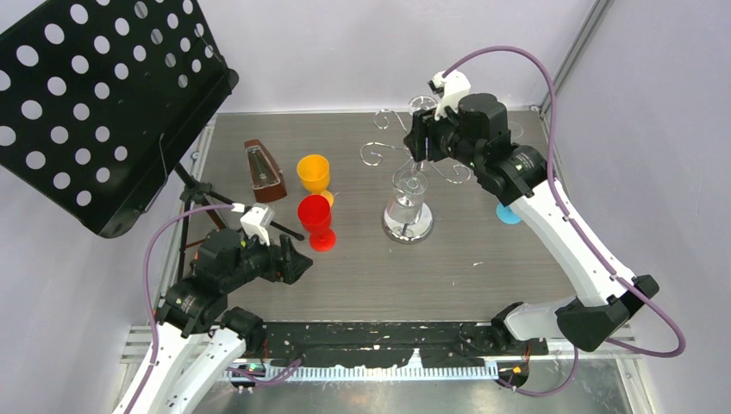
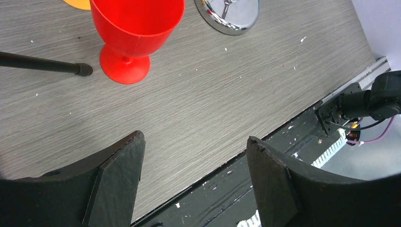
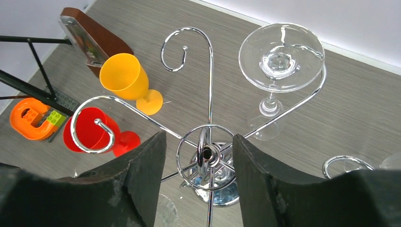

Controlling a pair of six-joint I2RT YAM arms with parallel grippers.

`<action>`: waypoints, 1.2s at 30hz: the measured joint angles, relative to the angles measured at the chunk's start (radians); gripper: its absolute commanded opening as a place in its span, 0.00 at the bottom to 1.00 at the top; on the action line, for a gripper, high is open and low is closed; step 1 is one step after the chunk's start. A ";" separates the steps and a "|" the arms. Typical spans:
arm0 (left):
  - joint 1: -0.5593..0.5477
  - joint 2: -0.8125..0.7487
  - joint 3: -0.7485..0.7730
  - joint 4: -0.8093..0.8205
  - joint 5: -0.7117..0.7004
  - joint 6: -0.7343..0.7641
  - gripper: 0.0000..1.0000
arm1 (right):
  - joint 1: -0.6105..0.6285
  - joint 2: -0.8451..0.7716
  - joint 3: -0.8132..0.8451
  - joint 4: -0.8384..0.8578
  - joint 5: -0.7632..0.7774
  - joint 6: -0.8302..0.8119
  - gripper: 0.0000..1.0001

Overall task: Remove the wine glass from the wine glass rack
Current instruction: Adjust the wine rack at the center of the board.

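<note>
On the grey desk [image 1: 483,267] we see the wine glass rack [image 3: 207,153] standing upright. Our right gripper [image 3: 198,137] hangs open above it, fingers [image 3: 142,179] either side of its top loop. Our left gripper [image 2: 194,137] is open over the desk's near edge, holding nothing. The wine glass [image 3: 281,56] hangs upside down from a scroll arm, foot uppermost.

Shiny chrome wire rack [image 3: 206,153]; clear wine glass [image 3: 281,59]; table [image 3: 359,109] matt, perhaps laminate.
</note>
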 measured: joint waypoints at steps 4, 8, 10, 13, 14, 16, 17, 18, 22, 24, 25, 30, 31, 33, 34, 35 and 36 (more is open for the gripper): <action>0.000 0.000 0.000 0.000 0.000 0.000 0.77 | 0.013 0.004 -0.016 0.011 0.045 -0.006 0.44; 0.000 0.000 0.000 0.000 0.000 0.000 0.77 | 0.021 0.004 -0.027 0.031 0.080 -0.010 0.35; 0.000 0.000 0.000 0.000 0.000 0.000 0.77 | 0.024 0.004 -0.034 0.043 0.095 -0.012 0.32; 0.000 0.000 0.000 0.000 0.000 0.000 0.77 | 0.031 0.004 -0.046 0.058 0.114 -0.013 0.26; 0.000 0.000 0.000 0.000 0.000 0.000 0.77 | 0.035 0.004 -0.050 0.062 0.122 -0.013 0.22; 0.000 0.000 0.000 0.000 0.000 0.000 0.77 | 0.042 0.004 -0.059 0.072 0.133 -0.013 0.11; 0.000 0.000 0.000 0.000 0.000 0.000 0.77 | 0.047 0.004 -0.064 0.080 0.141 -0.013 0.08; 0.000 0.000 0.000 0.000 0.000 0.000 0.77 | 0.052 0.004 -0.070 0.092 0.154 -0.020 0.06; 0.000 0.000 0.000 0.000 0.000 0.000 0.77 | 0.079 0.001 -0.087 0.126 0.230 -0.037 0.06; 0.000 0.000 0.000 0.000 0.000 0.000 0.77 | 0.098 0.001 -0.092 0.132 0.274 -0.033 0.06; 0.000 0.000 0.000 0.000 0.000 0.000 0.77 | 0.106 0.001 -0.093 0.135 0.295 -0.029 0.06; 0.000 -0.003 0.000 0.000 0.000 0.000 0.77 | 0.140 0.001 -0.105 0.151 0.402 0.013 0.06; 0.000 -0.005 0.000 0.000 0.000 0.000 0.77 | 0.147 0.001 -0.108 0.156 0.425 0.023 0.06; 0.000 -0.010 0.000 0.000 0.000 0.000 0.78 | 0.161 0.001 -0.116 0.167 0.468 0.041 0.06; 0.000 -0.014 0.000 0.000 0.000 0.000 0.78 | 0.170 0.001 -0.122 0.176 0.496 0.050 0.06; 0.000 -0.017 0.000 0.000 0.000 0.000 0.78 | 0.181 0.001 -0.127 0.185 0.528 0.060 0.06; 0.000 -0.019 0.000 0.000 0.000 0.000 0.78 | 0.187 0.002 -0.130 0.190 0.549 0.068 0.06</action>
